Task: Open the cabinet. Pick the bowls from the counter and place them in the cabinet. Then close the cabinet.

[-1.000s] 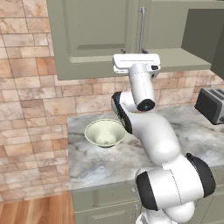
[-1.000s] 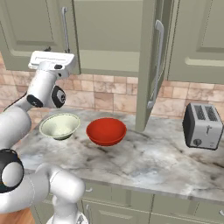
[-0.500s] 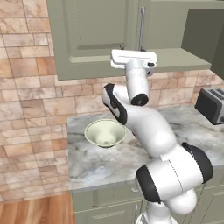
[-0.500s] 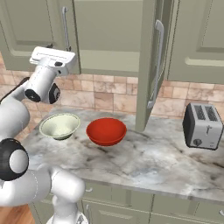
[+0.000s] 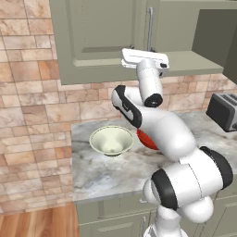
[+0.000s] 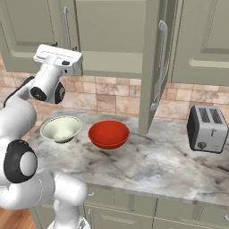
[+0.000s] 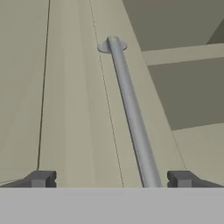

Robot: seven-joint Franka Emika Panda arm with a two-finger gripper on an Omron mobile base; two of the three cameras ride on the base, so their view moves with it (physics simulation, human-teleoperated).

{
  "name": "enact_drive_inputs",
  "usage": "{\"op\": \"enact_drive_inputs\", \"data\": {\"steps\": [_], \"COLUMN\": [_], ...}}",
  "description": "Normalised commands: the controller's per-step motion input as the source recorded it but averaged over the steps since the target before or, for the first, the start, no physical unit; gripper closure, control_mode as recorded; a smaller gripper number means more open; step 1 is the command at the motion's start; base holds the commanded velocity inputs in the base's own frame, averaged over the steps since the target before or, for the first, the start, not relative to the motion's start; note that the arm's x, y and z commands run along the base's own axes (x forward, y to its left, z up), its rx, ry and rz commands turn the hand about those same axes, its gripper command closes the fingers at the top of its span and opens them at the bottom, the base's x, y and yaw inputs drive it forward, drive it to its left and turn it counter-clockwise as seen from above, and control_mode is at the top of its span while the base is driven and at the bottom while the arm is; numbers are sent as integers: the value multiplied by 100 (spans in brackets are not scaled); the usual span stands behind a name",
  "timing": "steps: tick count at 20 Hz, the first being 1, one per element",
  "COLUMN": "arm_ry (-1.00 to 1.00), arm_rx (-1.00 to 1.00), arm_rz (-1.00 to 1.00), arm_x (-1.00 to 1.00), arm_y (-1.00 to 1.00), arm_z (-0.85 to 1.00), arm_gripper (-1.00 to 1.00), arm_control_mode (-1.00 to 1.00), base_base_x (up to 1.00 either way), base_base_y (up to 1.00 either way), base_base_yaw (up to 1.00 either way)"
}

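raised a little nearer the left cabinet door (image 6: 31,27), the hand (image 7: 111,179) faces its silver handle (image 7: 131,113) with fingers spread apart, both bowls on the worktop (image 6: 147,165).

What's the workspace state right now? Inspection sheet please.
Surface: counter, marbled stone, both bowls on it.
Job's things: cream bowl and red bowl side by side; cabinet right door open, left door closed.
Clutter: toaster at the counter's right.
Grippers: gripper open, straddling the left door's handle, holding nothing.
Cables: nothing seen.
Surroundings: brick wall, drawers below.
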Motion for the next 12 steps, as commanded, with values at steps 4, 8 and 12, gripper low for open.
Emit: {"op": "enact_drive_inputs", "data": {"steps": [4,8,12], "arm_ry": [0,8,19], "arm_rx": [1,0,0], "arm_rz": [17,16,17], "arm_x": [89,100,100], "arm_y": [-52,-5,-12], "arm_z": [-10,-54,-48], "arm_gripper": [-100,100,100], "arm_control_mode": [-100,-100,-100], "base_base_x": [0,0,0], "base_base_y": [0,0,0], "base_base_yaw": [0,0,0]}}
